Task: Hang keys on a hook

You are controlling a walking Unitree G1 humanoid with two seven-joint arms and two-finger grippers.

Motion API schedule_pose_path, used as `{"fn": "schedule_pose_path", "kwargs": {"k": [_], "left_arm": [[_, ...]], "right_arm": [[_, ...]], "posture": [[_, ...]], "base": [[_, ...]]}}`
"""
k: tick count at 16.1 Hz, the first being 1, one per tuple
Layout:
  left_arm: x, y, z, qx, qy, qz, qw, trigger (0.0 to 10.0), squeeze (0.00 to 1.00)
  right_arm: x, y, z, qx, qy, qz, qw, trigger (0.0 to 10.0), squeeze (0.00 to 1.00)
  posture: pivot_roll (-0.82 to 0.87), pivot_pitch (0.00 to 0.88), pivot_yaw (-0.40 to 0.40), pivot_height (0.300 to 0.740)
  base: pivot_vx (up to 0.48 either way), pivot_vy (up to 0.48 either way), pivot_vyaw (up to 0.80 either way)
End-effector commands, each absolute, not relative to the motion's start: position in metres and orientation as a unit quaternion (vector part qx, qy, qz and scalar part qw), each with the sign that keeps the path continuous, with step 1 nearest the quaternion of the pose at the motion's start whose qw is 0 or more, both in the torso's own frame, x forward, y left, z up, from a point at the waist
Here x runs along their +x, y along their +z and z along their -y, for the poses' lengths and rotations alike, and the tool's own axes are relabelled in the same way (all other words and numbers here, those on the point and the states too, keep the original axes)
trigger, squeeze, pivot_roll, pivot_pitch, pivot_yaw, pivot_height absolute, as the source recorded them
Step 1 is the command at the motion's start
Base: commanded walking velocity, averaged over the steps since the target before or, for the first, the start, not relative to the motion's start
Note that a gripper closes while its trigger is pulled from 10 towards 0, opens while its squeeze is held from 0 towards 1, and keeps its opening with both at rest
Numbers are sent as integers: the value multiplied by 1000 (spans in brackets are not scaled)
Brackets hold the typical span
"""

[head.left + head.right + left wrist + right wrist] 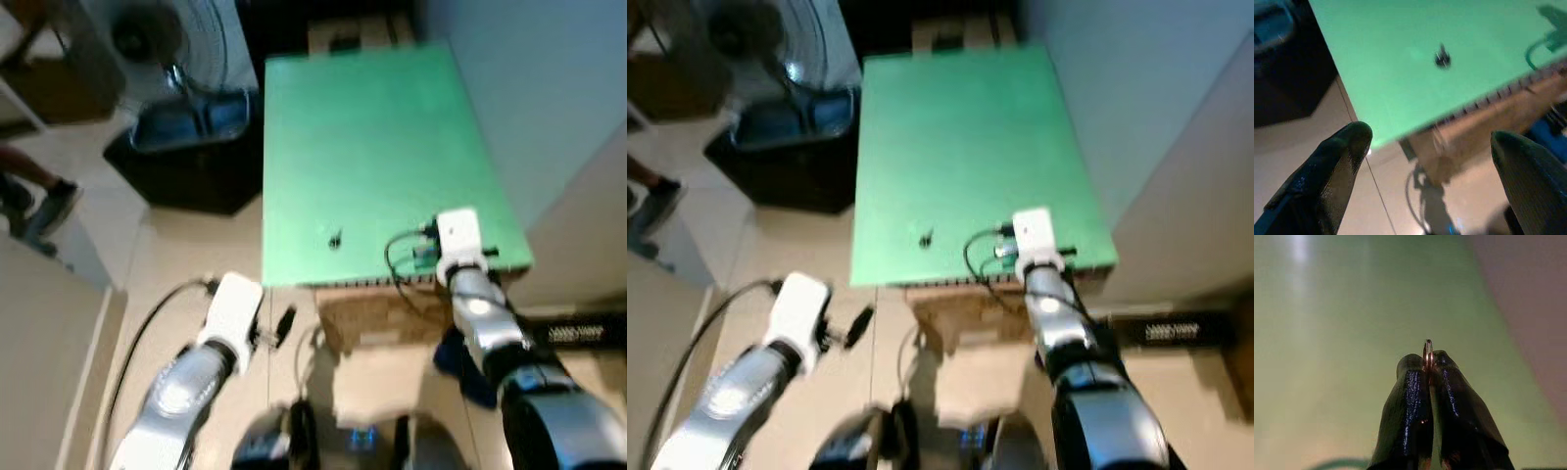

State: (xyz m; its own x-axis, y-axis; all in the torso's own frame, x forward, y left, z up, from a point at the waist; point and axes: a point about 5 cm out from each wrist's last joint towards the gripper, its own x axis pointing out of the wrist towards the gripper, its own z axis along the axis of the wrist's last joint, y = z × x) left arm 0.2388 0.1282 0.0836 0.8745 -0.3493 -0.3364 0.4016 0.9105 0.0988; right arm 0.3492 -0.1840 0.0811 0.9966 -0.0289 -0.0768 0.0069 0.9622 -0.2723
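1. I see a green table (372,147) reaching from the middle of the head views toward 12 o'clock; its near edge runs across just ahead of both wrists, and its right edge lies close along a pale wall (549,88) at 2 o'clock, so little room is open on that side.
2. At 10 o'clock, bare tiled floor (186,245) lies open between the table's left edge and a black stand (191,162) carrying a fan (162,39); a person's shoe (49,211) stands at 9 o'clock.
3. Under the near edge sits a cardboard box (367,318), with a blue cloth (460,362) at 5 o'clock.
4. A small dark hook (335,239) stands on the tabletop near the front edge, well apart from both grippers; in the left wrist view it shows as a dark knob (1442,58).
5. The right gripper (1428,363) is pressed together on a thin brass key ring (1427,352); the ring stands edge-on between the fingertips, its long axis in line with the fingers, pointing over the green surface; whether keys hang below I cannot tell.
6. My right arm reaches forward, wrist over the table's near right corner; the left gripper (1430,142) hovers short of the near edge with fingers spread wide and nothing between them.
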Motion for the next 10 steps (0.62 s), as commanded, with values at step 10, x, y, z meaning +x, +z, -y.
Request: {"fn": "schedule_pose_path", "kwargs": {"k": [10], "left_arm": [[333, 89, -114, 70, -121, -100, 985, 10000, 0]], "right_arm": [[372, 153, 212, -90, -14, 49, 995, 0, 0]], "posture": [[-174, 0, 103, 740]], "base": [[0, 0, 0]]}}
